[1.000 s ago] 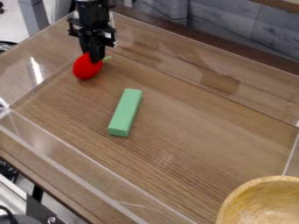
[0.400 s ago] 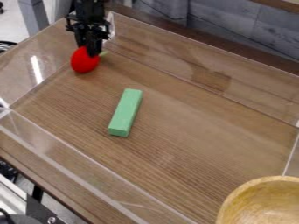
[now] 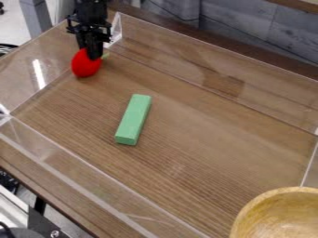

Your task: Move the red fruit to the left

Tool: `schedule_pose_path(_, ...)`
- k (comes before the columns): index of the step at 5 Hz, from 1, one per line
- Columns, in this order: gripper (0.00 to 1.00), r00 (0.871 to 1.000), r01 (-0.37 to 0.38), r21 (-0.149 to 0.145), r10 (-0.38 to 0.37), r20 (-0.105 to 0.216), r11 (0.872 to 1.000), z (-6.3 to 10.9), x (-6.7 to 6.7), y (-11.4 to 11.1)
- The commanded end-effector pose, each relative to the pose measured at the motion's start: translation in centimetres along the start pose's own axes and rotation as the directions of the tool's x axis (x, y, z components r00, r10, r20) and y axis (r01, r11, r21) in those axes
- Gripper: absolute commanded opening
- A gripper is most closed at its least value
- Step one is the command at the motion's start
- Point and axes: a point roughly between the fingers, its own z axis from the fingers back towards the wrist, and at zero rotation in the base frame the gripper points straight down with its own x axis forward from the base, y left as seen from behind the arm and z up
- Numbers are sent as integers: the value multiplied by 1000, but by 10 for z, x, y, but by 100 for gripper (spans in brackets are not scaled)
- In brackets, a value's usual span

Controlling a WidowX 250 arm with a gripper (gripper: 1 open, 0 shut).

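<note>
The red fruit (image 3: pixel 84 63) is small, round and bright red, at the far left of the wooden tabletop. My black gripper (image 3: pixel 91 51) points straight down onto its top, and its fingers are closed on the fruit's upper right side. The gripper hides the fruit's top. I cannot tell whether the fruit rests on the wood or hangs just above it.
A long green rectangular block (image 3: pixel 133 119) lies in the middle of the wooden table. Clear plastic walls (image 3: pixel 37 70) enclose the table, one close to the left of the fruit. A round wooden bowl (image 3: pixel 284 216) shows at the bottom right corner.
The gripper and the red fruit have shifted together a little to the left and toward the back. The green block has stayed put.
</note>
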Motion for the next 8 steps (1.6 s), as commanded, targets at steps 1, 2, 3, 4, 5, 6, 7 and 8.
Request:
schedule_pose_path(1, 0, 1000, 2, 24, -2, 22, 1000, 18, -8, 11)
schedule_pose_path(2, 0, 1000, -16, 13, 16, 13, 1000, 17, -16, 8)
schedule_pose_path(3, 0, 1000, -31, 2, 31, 3, 1000, 17, -25, 8)
schedule_pose_path(4, 0, 999, -47, -5, 47, -4, 999, 17, -32, 7)
schedule_pose_path(5, 0, 1000, -9, -4, 9, -14, 1000, 12, -42, 7)
schedule_pose_path(6, 0, 999, 31, -5, -31, -24, 1000, 9, -51, 7)
schedule_pose_path(7, 0, 1000, -24, -22, 23, -20, 999, 11, -48, 6)
schedule_pose_path(8, 0, 997, -72, -35, 72, -19, 997, 11, -45, 7)
